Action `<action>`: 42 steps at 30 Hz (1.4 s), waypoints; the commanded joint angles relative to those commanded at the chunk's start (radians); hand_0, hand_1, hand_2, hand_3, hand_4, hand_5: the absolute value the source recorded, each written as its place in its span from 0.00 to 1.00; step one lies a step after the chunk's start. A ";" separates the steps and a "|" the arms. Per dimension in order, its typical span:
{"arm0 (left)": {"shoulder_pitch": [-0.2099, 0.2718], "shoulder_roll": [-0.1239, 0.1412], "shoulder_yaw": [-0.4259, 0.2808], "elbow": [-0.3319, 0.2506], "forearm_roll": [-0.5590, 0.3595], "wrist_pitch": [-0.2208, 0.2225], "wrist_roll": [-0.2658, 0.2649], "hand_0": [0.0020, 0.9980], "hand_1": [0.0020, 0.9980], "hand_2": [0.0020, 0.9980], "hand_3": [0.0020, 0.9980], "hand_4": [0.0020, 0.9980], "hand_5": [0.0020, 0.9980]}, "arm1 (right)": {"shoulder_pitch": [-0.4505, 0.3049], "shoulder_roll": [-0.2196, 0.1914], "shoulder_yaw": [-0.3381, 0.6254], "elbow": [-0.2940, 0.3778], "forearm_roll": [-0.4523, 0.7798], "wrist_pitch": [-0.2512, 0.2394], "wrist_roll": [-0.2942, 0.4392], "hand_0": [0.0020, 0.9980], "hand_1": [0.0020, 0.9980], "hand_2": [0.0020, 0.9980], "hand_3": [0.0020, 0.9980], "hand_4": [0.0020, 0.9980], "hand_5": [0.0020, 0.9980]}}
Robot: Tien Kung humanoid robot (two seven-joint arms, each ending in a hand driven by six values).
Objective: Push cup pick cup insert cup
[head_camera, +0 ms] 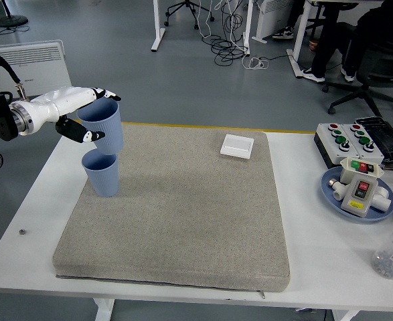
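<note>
Two ribbed blue cups are at the left of the grey mat. One cup stands upright on the mat. My left hand is shut on the other cup and holds it in the air directly above the standing one, its base just over that rim. The hand is white with black fingertips and grips the raised cup from its left side. My right hand is out of the picture.
A small white square lid lies at the mat's far edge. At the right sit a black button box, a blue plate with switch parts and a clear bottle. A person sits on a chair far back right.
</note>
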 joint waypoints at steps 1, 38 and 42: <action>0.000 -0.001 0.003 0.010 0.000 0.000 0.000 0.59 0.60 0.65 0.66 0.36 0.00 | 0.000 0.000 0.000 0.000 -0.001 0.000 0.000 0.75 0.61 0.59 0.58 0.11 0.57; 0.005 -0.038 0.077 0.148 -0.009 0.030 -0.017 0.56 0.70 0.86 0.76 0.75 0.07 | 0.002 0.001 0.002 0.000 -0.004 0.000 0.001 0.75 0.61 0.59 0.58 0.11 0.57; 0.007 -0.045 0.079 0.153 -0.017 0.029 -0.015 0.63 0.77 0.96 0.82 0.85 0.21 | 0.000 0.001 0.002 0.000 -0.005 0.000 0.000 0.75 0.61 0.59 0.58 0.11 0.57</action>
